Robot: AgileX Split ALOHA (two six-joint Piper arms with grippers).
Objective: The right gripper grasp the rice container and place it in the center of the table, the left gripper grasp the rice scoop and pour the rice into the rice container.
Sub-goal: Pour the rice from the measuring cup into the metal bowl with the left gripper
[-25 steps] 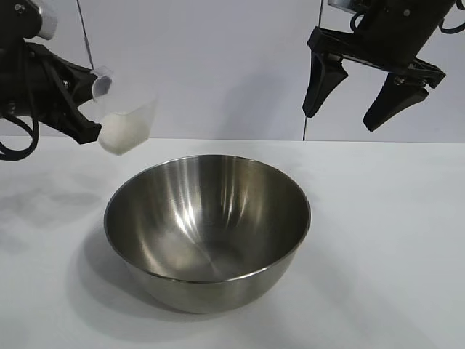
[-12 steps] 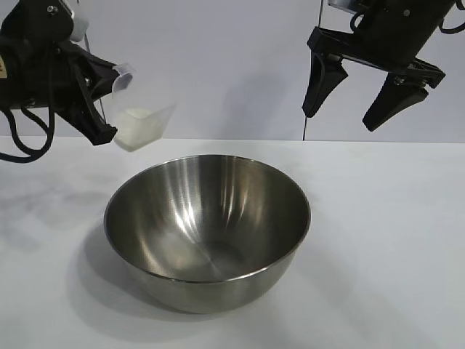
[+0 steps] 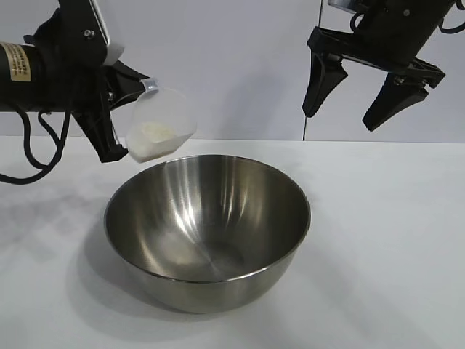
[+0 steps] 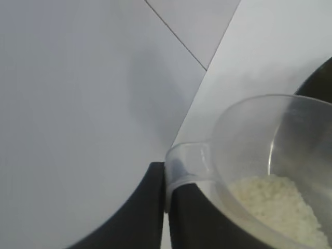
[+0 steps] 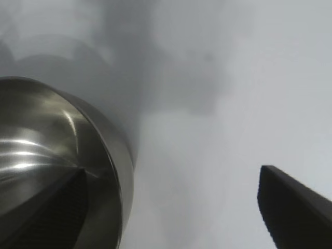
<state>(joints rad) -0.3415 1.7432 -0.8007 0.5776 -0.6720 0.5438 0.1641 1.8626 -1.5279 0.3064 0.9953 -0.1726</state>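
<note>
A yellow label [image 3: 12, 64] is seen on the left arm in the exterior view, but its dark print cannot be read. No other text is seen.

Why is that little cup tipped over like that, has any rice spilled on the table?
No spill shows. The left gripper holds the rice scoop tilted beside the rice container, rice still inside. The table looks clean; the bowl looks empty.
</note>
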